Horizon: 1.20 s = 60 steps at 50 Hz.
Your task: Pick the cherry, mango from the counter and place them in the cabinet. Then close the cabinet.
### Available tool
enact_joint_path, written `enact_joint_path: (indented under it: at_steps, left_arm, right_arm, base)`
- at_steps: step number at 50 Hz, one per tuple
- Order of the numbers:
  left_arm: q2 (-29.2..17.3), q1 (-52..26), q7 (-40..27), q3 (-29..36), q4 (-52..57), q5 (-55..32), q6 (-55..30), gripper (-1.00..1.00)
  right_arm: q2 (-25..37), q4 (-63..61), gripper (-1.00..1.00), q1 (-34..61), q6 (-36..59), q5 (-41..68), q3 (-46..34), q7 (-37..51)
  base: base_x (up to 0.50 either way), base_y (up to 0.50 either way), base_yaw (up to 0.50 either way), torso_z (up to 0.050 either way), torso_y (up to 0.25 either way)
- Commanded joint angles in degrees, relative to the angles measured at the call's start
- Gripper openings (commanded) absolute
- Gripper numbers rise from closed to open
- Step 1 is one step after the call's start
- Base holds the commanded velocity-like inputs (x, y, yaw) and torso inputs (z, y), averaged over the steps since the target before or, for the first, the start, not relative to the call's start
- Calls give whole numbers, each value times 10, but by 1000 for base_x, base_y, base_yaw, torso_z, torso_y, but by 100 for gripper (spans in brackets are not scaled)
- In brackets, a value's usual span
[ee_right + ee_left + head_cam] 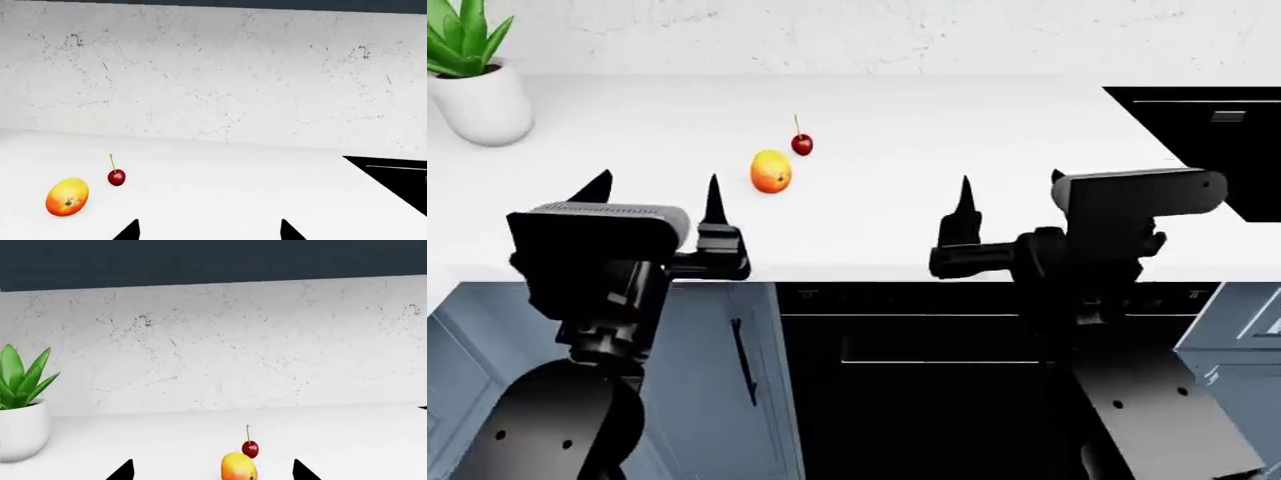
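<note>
Plant (467, 70) at far left of counter (961, 130). Left gripper (651, 187) spread wide, empty, over front edge. Mango (771, 171) just beyond, cherry (802, 145) close beside, slightly apart. Right gripper (1010, 183) likewise agape, empty.

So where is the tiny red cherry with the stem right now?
In the head view, the tiny glossy dark-red cherry sits on the smooth white counter, left of middle, just behind and to the right of the yellow-orange egg-shaped mango.
</note>
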Motion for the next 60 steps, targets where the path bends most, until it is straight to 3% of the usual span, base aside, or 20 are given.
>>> enact_joint_path:
  at_steps: [1, 8, 15, 24, 46, 60]
  left_arm:
    - [-9, -149, 1, -9, 45, -37, -157, 100]
    - [-12, -223, 7, -14, 37, -58, -219, 100]
    - [-15, -262, -5, -17, 26, -58, -262, 100]
    - [-16, -252, -17, -13, 27, -55, -268, 100]
    - [-18, -237, -22, -14, 26, -61, -262, 100]
    - [-20, -229, -25, -9, 29, -65, -257, 100]
  right_arm:
    - [11, -9, 100, 158, 131, 17, -8, 4]
    - [15, 12, 100, 237, 204, 34, 6, -8]
    - [10, 24, 100, 263, 214, 51, 34, -24]
    - [11, 18, 100, 243, 196, 62, 40, -32]
    - [7, 16, 100, 223, 189, 71, 49, -22]
    - [5, 13, 100, 217, 188, 80, 54, -17]
  base:
    - [0, 0, 0, 50, 0]
    - [0, 0, 0, 50, 0]
    - [72, 0, 0, 43, 0]
    - [487, 145, 0, 0, 0]
    - [413, 437, 0, 0, 1]
    - [451, 71, 0, 0, 1]
